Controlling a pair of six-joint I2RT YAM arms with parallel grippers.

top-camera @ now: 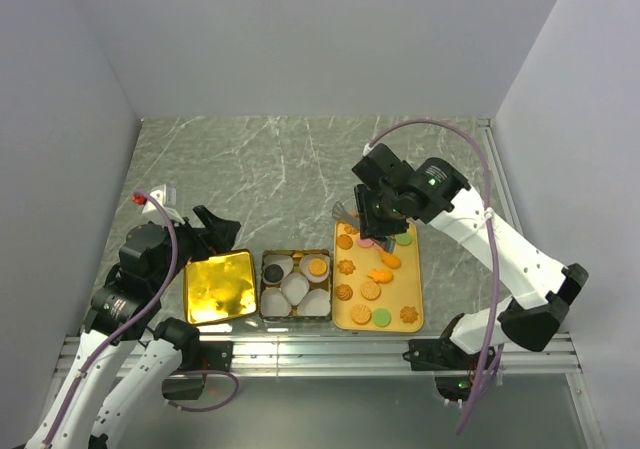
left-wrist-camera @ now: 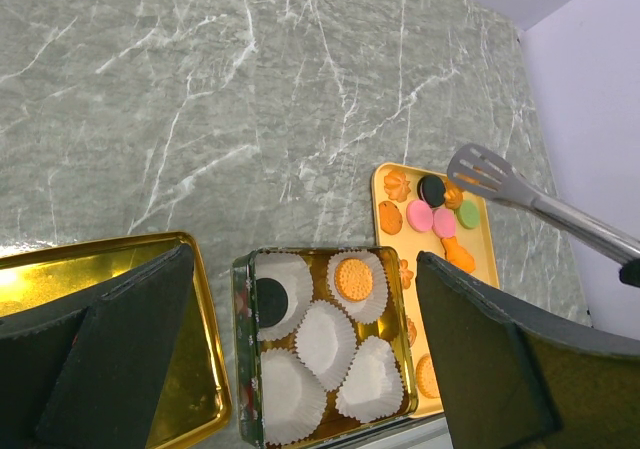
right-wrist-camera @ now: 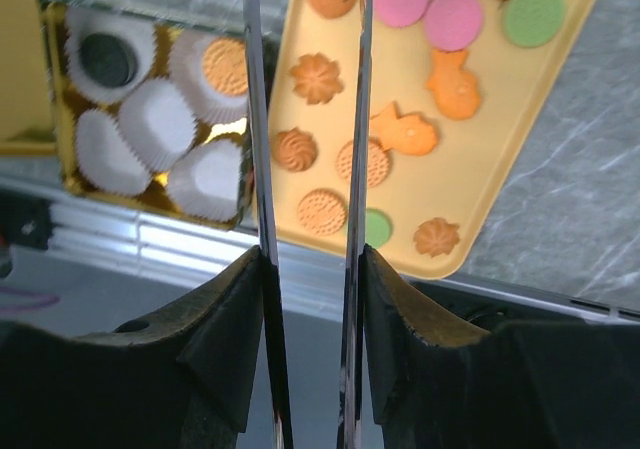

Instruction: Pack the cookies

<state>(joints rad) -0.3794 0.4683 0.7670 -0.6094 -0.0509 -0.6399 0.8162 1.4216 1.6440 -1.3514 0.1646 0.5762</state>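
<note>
1. Grey marble table (top-camera: pixel 280 159).
2. Gold lid (top-camera: pixel 218 287) (shiny inside facing up) just left of a square tin (top-camera: pixel 263 287).
3. White paper cups (top-camera: pixel 295 287) fill that tin.
4. Yellow tray (top-camera: pixel 412 284) just right of it.
5. Metal tongs (left-wrist-camera: pixel 545 209) above the tray.

A robotics lab cell. Plain pale panels (top-camera: pixel 300 39) enclose a grey marbled tabletop (top-camera: pixel 280 159) on three sides; left arm (top-camera: pixel 120 309) and right arm (top-camera: pixel 500 254) stand by an aluminium rail (top-camera: pixel 320 354).

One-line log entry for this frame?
left gripper: open, by gold lid | right gripper: shut on tongs, over tray | tin: black cookie, orange cookie in cups; three cups empty
</note>
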